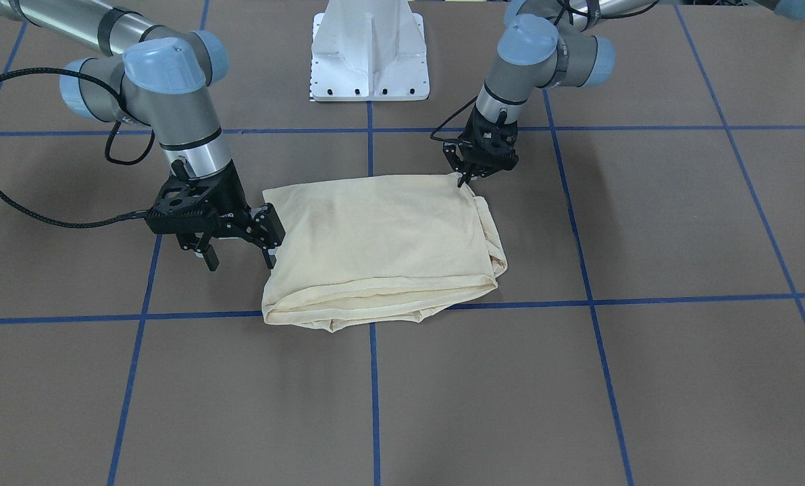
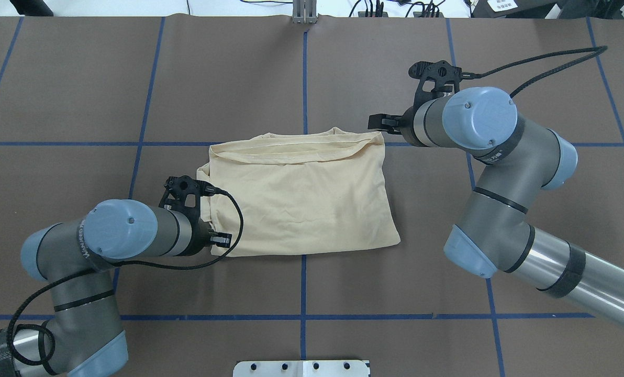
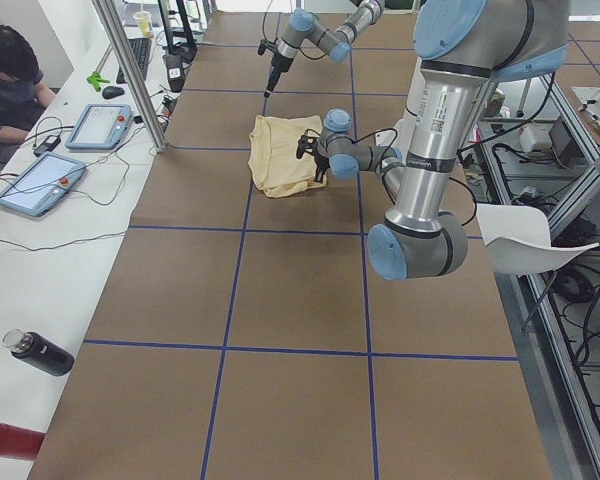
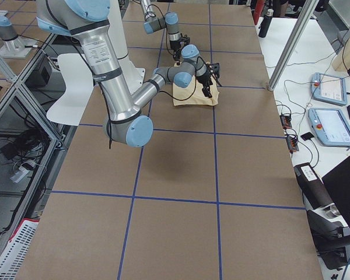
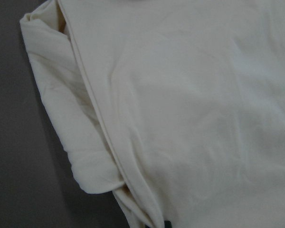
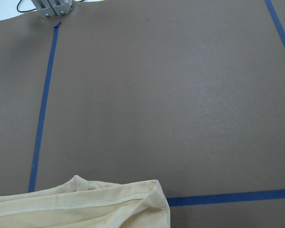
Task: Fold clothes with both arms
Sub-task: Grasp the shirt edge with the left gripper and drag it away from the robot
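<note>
The cream-yellow T-shirt [image 1: 382, 250] [image 2: 301, 199] lies folded into a rough rectangle at the table's middle, its print hidden. My left gripper [image 1: 466, 179] points down at the shirt's corner nearest the robot, fingertips together and pinching the fabric edge. In the left wrist view mostly the folded cloth [image 5: 180, 118] shows, close up. My right gripper [image 1: 240, 262] stands open beside the opposite side edge, both fingertips well above the table and nothing between the fingers. The right wrist view catches the shirt's hem [image 6: 85, 204] at the bottom.
The brown table surface carries a grid of blue tape lines [image 1: 371, 378]. The white pedestal base [image 1: 370, 54] stands behind the shirt. Beyond the table's far edge a person [image 3: 10, 80] sits at a white desk with tablets [image 3: 100, 125] and bottles [image 3: 40, 352].
</note>
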You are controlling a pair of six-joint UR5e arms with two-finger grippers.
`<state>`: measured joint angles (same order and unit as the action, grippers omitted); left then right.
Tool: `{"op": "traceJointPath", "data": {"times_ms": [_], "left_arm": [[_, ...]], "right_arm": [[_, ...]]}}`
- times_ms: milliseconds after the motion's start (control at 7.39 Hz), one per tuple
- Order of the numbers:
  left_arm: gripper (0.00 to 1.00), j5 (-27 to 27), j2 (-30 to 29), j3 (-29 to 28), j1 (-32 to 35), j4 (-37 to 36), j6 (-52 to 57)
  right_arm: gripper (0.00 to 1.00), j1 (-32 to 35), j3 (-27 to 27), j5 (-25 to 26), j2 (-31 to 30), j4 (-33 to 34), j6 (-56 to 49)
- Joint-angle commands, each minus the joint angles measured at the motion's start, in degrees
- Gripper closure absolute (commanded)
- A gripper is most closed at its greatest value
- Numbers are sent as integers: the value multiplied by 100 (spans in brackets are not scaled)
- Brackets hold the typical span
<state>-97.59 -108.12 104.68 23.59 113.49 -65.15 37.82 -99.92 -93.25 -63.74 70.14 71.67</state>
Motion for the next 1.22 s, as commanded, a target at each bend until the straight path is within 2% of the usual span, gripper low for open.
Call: {"op": "traceJointPath", "data": {"times_ms": [0,135,271,406,541,677,812,947,1082], "left_arm": [[100,291,-33,-210,581,-291,666],[100,415,-138,-637,977,-257,1140],[100,416,-617,-1277,1537,-231,1650],[100,407,-1205,-2188,1978,-65,2012],[100,407,-2046,-3607,2191,832,2041],[100,364,-2768,-4682,2367,1520,2285],[100,293,-2941,-4850,2604,1536,2697],[72,127,-2908,-4851,2781,1553,3075],[1,-231,-2603,-4503,2817,1823,3444]], "right_arm": [[0,-29,34,0,10,0,-4],[0,-47,43,0,10,0,-4],[0,-73,43,0,28,0,5],[0,-108,52,9,37,0,22],[0,-143,52,18,63,0,57],[0,-144,34,9,63,0,66],[0,-161,52,9,72,0,66],[0,-205,43,44,81,0,75],[0,-336,60,227,124,0,119]]}}
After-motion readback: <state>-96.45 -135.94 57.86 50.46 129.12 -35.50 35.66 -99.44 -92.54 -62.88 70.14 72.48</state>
